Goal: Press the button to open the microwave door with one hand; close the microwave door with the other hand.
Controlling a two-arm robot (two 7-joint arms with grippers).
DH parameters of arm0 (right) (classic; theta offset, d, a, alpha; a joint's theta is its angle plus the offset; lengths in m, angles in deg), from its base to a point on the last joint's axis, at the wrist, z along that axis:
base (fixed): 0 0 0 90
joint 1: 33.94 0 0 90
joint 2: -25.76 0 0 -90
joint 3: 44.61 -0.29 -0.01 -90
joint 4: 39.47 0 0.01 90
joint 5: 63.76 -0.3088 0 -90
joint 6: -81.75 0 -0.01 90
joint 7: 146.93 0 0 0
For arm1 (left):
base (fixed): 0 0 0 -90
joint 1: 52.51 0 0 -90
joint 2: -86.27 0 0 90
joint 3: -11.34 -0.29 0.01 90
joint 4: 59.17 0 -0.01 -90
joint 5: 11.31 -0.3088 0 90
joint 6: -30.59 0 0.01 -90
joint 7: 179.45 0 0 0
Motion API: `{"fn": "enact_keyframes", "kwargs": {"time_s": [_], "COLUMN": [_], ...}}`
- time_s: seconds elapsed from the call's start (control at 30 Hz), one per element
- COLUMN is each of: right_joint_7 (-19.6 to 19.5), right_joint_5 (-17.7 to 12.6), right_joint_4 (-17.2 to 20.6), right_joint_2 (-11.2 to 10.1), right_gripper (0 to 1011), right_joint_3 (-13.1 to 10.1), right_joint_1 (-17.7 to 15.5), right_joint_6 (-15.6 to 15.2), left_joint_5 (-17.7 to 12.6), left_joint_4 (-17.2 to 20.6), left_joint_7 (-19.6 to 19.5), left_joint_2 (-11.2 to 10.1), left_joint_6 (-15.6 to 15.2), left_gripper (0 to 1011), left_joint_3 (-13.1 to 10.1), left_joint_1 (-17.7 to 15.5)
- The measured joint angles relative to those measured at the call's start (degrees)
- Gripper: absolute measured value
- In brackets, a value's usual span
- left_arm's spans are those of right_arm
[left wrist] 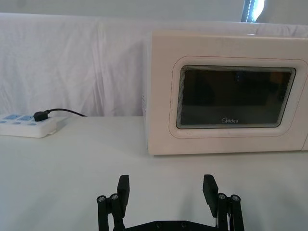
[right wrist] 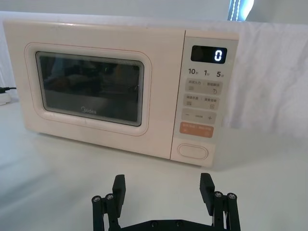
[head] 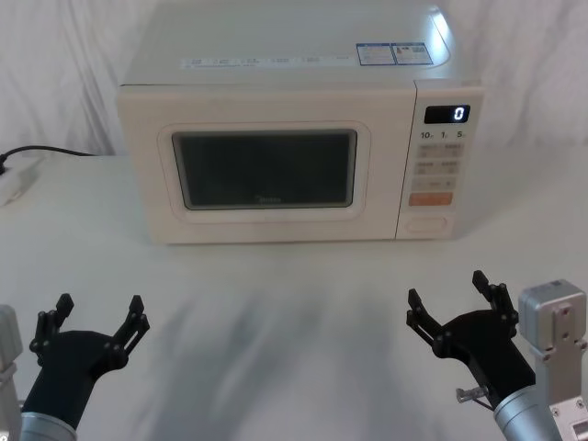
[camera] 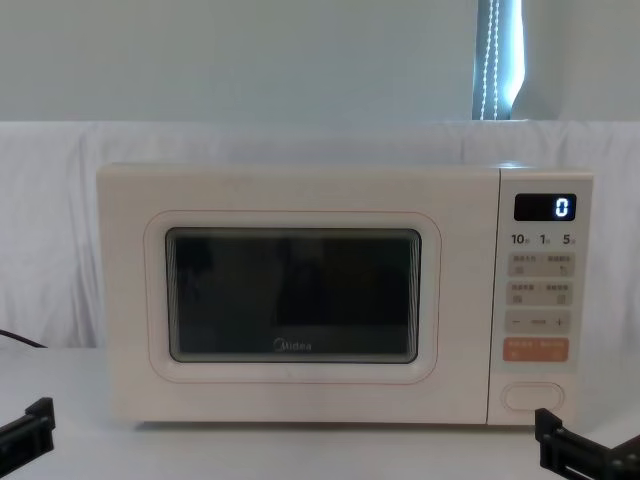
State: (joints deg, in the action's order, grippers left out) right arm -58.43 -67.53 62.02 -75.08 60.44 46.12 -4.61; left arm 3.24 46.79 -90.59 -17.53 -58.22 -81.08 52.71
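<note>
A cream microwave stands at the back of the white table. Its door (head: 266,179) (left wrist: 231,98) (right wrist: 91,91) (camera: 290,300), with a dark window and a Midea logo, is flush with the body. The wide cream button (head: 427,223) (right wrist: 193,151) (camera: 533,396) sits lowest on the control panel, under an orange key. My left gripper (head: 99,317) (left wrist: 166,190) hovers open near the table's front left, well short of the door. My right gripper (head: 448,292) (right wrist: 163,188) is open near the front right, facing the panel from a distance.
A white power strip (left wrist: 26,126) (head: 16,179) with a black plug and cable lies on the table left of the microwave. White cloth covers the table and the backdrop. The display (head: 447,114) reads 0. Open table lies between the grippers and the microwave.
</note>
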Motion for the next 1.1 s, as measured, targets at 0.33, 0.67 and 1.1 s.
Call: {"fn": "enact_keyframes", "kwargs": {"time_s": [0.33, 0.67, 1.1], "right_joint_7": [0.0, 0.0, 0.0], "right_joint_5": [0.0, 0.0, 0.0], "right_joint_4": [0.0, 0.0, 0.0], "right_joint_2": [0.0, 0.0, 0.0], "right_gripper": [1002, 1002, 945], "right_joint_3": [0.0, 0.0, 0.0], "right_joint_1": [0.0, 0.0, 0.0], "right_joint_6": [0.0, 0.0, 0.0], "left_joint_5": [0.0, 0.0, 0.0], "left_joint_4": [0.0, 0.0, 0.0], "left_joint_7": [0.0, 0.0, 0.0], "left_joint_2": [0.0, 0.0, 0.0], "left_joint_6": [0.0, 0.0, 0.0], "left_gripper": [1001, 1001, 1001], "left_joint_3": [0.0, 0.0, 0.0], "left_joint_1": [0.0, 0.0, 0.0]}}
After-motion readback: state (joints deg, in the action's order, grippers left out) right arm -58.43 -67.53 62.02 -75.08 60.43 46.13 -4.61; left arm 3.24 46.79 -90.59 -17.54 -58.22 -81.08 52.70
